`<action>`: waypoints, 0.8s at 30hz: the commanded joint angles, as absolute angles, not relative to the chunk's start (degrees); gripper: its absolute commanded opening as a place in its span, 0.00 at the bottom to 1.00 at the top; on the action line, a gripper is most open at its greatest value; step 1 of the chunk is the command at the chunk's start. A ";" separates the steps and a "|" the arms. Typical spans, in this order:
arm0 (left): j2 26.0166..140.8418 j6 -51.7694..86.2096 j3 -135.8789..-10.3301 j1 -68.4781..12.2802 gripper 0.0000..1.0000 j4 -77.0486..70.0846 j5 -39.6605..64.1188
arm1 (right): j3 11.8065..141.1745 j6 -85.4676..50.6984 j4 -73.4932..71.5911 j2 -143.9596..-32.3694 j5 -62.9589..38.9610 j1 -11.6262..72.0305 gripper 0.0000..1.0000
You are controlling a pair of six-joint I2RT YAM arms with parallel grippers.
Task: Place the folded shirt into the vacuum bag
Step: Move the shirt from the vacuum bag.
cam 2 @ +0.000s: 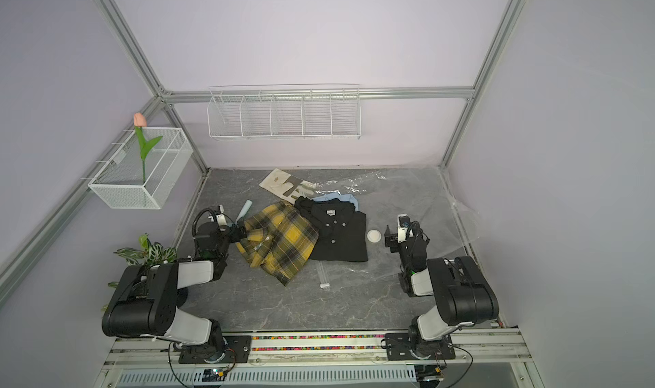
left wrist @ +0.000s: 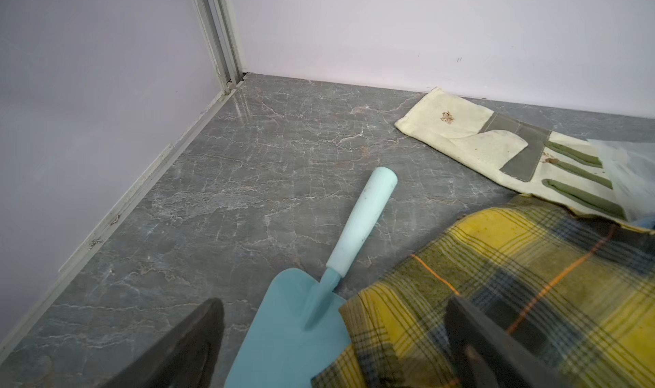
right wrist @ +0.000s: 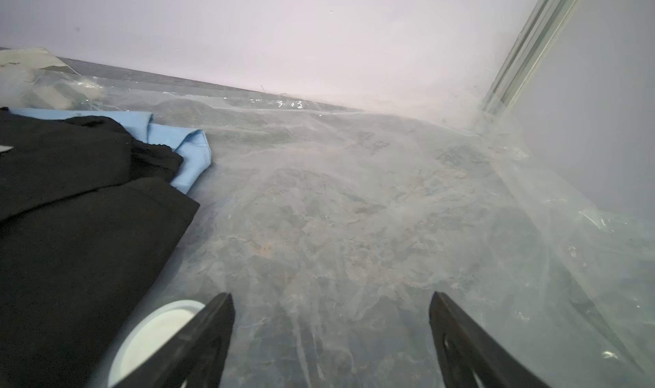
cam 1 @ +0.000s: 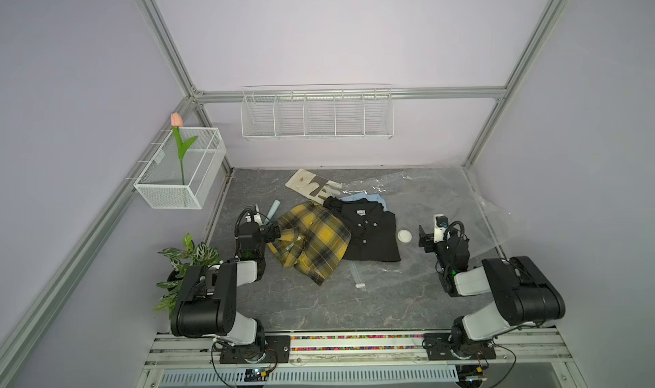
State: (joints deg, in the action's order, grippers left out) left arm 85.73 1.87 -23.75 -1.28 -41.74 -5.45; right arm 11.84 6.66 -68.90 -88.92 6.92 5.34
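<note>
Read the table (cam 1: 319, 304) as a clock with the robot at six. The vacuum bag (cam 1: 443, 198) sprawls from twelve round to four. Its slider clip (cam 1: 360, 285) sits toward the centre, so the mouth probably faces nine, where a shirt could slide in. The plaid shirt (cam 1: 312, 241) lies at nine, loosely folded and outside the bag. The left gripper (cam 1: 274, 232) sits at the shirt's nine o'clock edge, fingers spread: one over the cloth, one over bare table, a trowel (left wrist: 301, 333) between them (best not pinched along with it). The right gripper (cam 1: 423, 239), fingers also spread and empty, hovers at three beside the valve (cam 1: 404, 235), likely ready to lift the plastic. A black shirt (cam 1: 368, 234) rests on a blue shirt (cam 1: 368, 198) near the centre; I cannot tell whether either is inside the bag.
</note>
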 commanded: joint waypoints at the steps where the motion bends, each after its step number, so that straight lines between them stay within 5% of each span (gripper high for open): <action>1: 86.45 1.22 -25.06 -0.88 0.99 -42.61 -4.57 | 11.78 8.00 -71.48 -89.61 8.52 5.27 0.89; 24: 86.46 1.25 -25.08 -0.92 0.99 -42.62 -4.50 | 8.48 5.86 -80.20 -91.55 11.10 4.35 0.89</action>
